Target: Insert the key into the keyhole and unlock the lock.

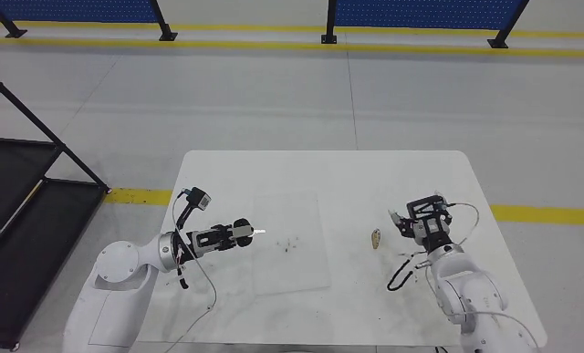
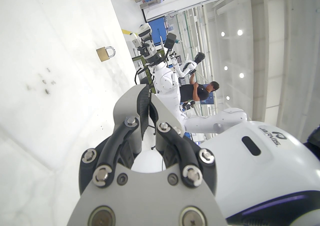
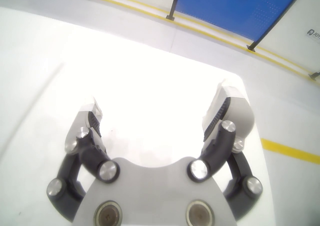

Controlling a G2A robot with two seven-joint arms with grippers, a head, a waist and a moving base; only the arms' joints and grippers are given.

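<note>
Our left gripper lies level, clamped on the key. Our right gripper gapes empty near the padlock.

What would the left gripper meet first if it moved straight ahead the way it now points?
Most likely the right gripper, across the table ahead of the left gripper; the padlock lies low, so it would pass above it.

Grey floor, yellow stripes, blue barrier panels, black rack.
</note>
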